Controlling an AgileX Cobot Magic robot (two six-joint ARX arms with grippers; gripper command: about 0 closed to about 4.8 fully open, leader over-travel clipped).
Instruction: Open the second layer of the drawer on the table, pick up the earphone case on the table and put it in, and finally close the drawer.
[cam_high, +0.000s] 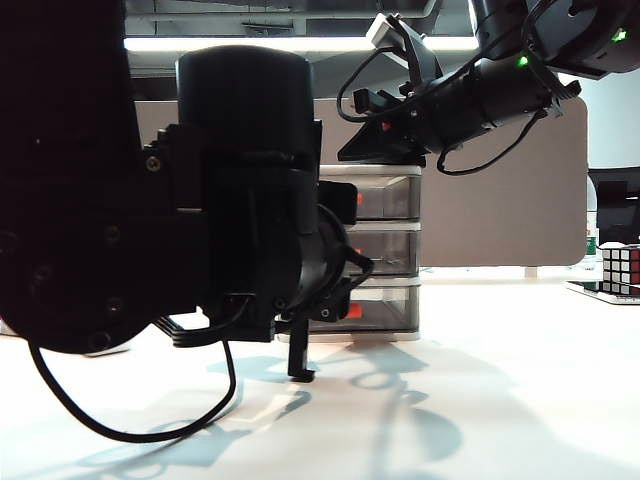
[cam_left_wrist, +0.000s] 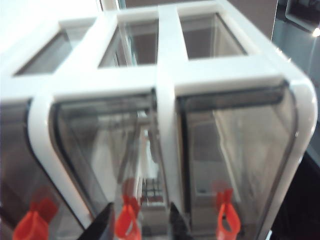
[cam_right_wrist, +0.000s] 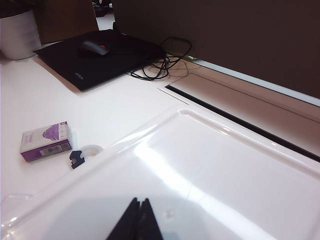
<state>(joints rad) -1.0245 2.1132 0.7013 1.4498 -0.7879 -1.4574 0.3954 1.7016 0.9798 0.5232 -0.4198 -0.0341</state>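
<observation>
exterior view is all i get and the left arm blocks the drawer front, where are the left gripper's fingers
observer: The left wrist view shows the left gripper open, one finger on each side of the red-orange handle of the second layer of the drawer.
operator: ok and the right gripper, i just see that arm above the cabinet
observer: The right wrist view shows the right gripper shut, with its tips over the drawer's white top.
operator: cant find the earphone case
observer: The earphone case lies on the table beside a small black clip, near a purple-and-white box. The edge of the drawer's top partly hides it.
</observation>
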